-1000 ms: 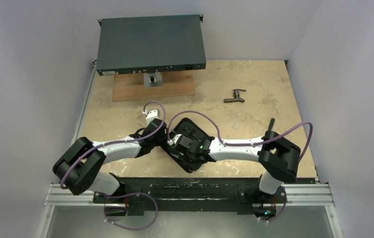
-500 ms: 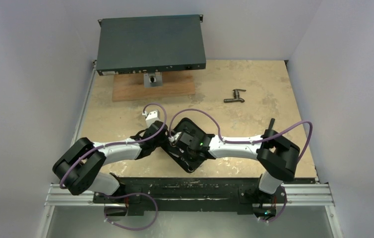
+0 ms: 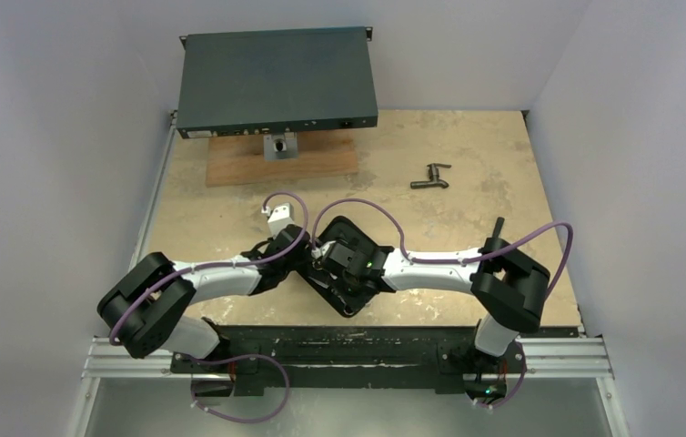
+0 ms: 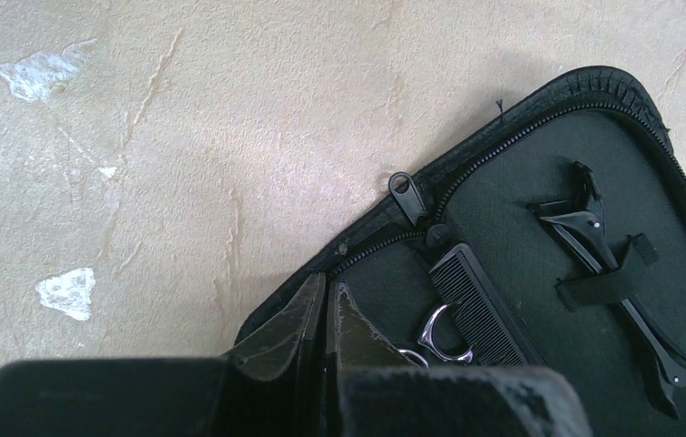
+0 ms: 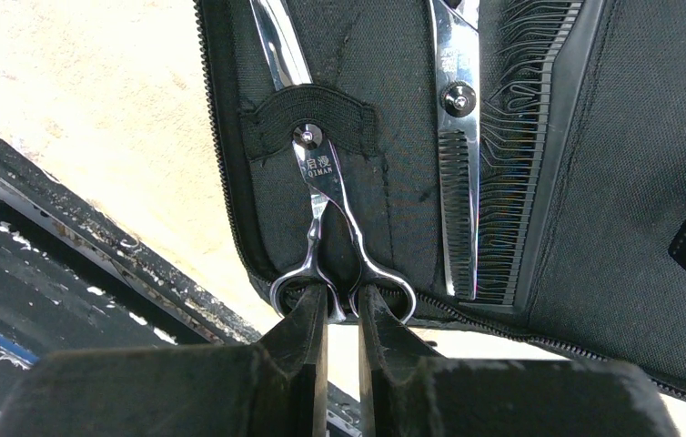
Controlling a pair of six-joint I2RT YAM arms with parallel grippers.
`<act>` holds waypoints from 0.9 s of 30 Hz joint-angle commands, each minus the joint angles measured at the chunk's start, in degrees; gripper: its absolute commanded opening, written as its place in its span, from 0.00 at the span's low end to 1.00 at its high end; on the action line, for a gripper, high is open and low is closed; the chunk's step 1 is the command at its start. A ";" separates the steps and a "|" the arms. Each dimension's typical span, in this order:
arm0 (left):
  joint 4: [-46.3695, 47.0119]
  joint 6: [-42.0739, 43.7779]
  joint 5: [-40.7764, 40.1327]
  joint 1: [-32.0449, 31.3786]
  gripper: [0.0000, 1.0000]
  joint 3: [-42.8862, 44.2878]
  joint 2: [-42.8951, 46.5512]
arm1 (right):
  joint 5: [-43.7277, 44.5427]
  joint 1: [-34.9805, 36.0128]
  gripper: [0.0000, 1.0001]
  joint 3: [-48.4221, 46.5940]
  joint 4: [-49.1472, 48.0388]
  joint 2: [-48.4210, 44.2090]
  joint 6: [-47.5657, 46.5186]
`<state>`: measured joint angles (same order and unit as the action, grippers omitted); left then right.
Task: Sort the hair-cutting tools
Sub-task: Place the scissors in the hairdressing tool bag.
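A black zip case (image 3: pixel 358 238) lies open near the table's front edge. In the right wrist view, silver scissors (image 5: pixel 321 173) sit in it under an elastic strap (image 5: pixel 358 123). My right gripper (image 5: pixel 341 296) is shut on the inner bars of their two finger rings. A second silver pair (image 5: pixel 456 137) lies beside a black comb (image 5: pixel 517 137). In the left wrist view, the comb (image 4: pixel 480 305), a silver ring handle (image 4: pixel 439 332) and a thin black clip (image 4: pixel 621 300) under a strap show. My left gripper (image 4: pixel 328 289) is shut, its tips at the case's zip rim (image 4: pixel 376 238).
A dark flat unit (image 3: pixel 276 82) stands on a wooden board (image 3: pixel 321 166) at the back. A dark T-shaped fitting (image 3: pixel 430 177) lies at the back right. A small black piece (image 3: pixel 497 226) sits by the right arm. The metal rail (image 3: pixel 348 341) runs along the front edge.
The right wrist has shifted slightly over the case, the left one has not. Neither gripper's jaws have changed.
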<state>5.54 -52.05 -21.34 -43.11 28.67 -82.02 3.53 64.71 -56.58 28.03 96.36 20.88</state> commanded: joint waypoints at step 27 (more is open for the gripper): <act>-2.36 -6.26 13.08 -6.56 0.00 -3.63 -6.86 | 8.29 -0.64 0.00 -1.50 -35.97 5.71 7.33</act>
<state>8.14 -54.06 -26.26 -45.91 28.14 -83.53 6.55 64.71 -56.75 16.03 98.98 26.02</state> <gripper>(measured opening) 0.007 0.081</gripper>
